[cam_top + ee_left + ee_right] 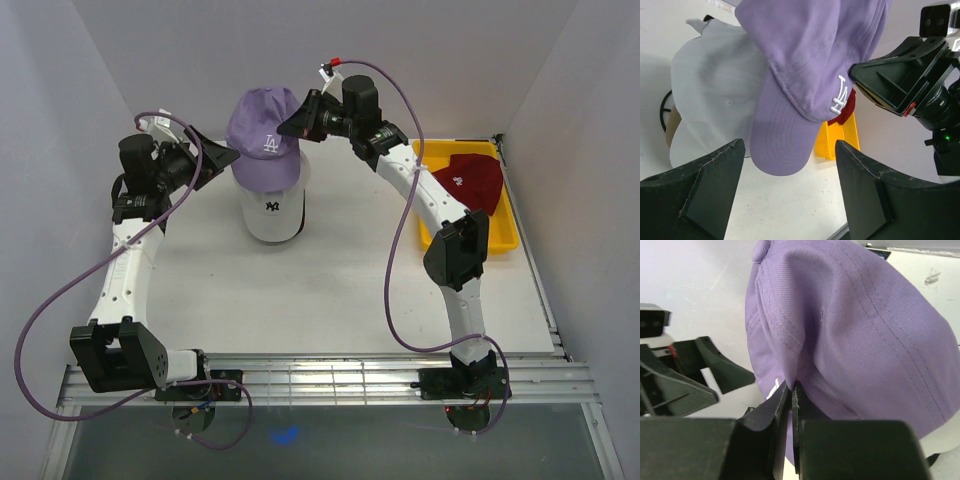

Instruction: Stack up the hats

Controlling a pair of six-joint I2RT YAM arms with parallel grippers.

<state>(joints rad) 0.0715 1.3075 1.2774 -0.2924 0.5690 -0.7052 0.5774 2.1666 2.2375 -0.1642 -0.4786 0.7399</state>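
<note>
A lavender hat point(265, 135) with a white logo hangs over the white hat point(272, 212), which tops a pile at the back middle of the table. My right gripper point(297, 124) is shut on a pinch of the lavender crown, seen close in the right wrist view point(791, 386). The lavender hat point(855, 325) fills that view. My left gripper point(224, 158) stands open just left of the pile, with nothing between its fingers. In the left wrist view the lavender brim point(785, 145) droops beside the white hat point(715, 95). A dark red hat point(468, 180) lies in the yellow bin point(500, 245).
The yellow bin stands at the back right by the wall corner. A tan edge point(672, 130) peeks out under the white hat. White walls close in the left, back and right sides. A slatted metal rail point(320, 380) runs along the near edge.
</note>
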